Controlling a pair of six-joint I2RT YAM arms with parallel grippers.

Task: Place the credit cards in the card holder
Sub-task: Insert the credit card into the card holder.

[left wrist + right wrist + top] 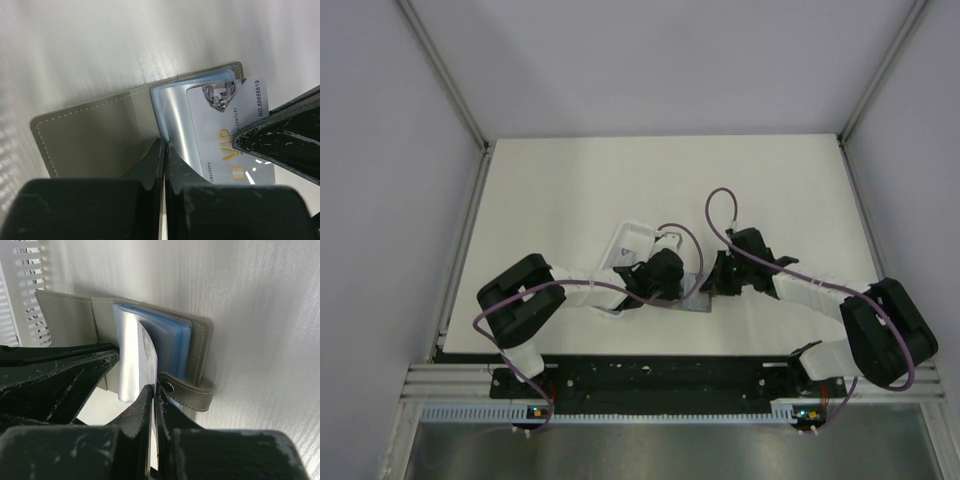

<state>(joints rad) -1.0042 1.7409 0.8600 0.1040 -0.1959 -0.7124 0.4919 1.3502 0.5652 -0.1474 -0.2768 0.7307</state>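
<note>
The grey card holder (95,132) lies open on the table, its bluish pockets (177,342) on the right half and a snap strap (195,395) at the edge. My left gripper (165,144) is shut at the inner edge of a raised silvery sleeve (172,117) of the holder, with a thin pale strip between its tips. My right gripper (155,388) is shut on a pale credit card (148,352) printed "VIP" (227,115), whose far end is over the pockets. From above, both grippers meet over the holder (696,303).
A long white slotted tray (632,240) stands just behind the left gripper, also at the left edge of the right wrist view (22,290). White tabletop (570,200) extends on all sides, with walls at the back and sides.
</note>
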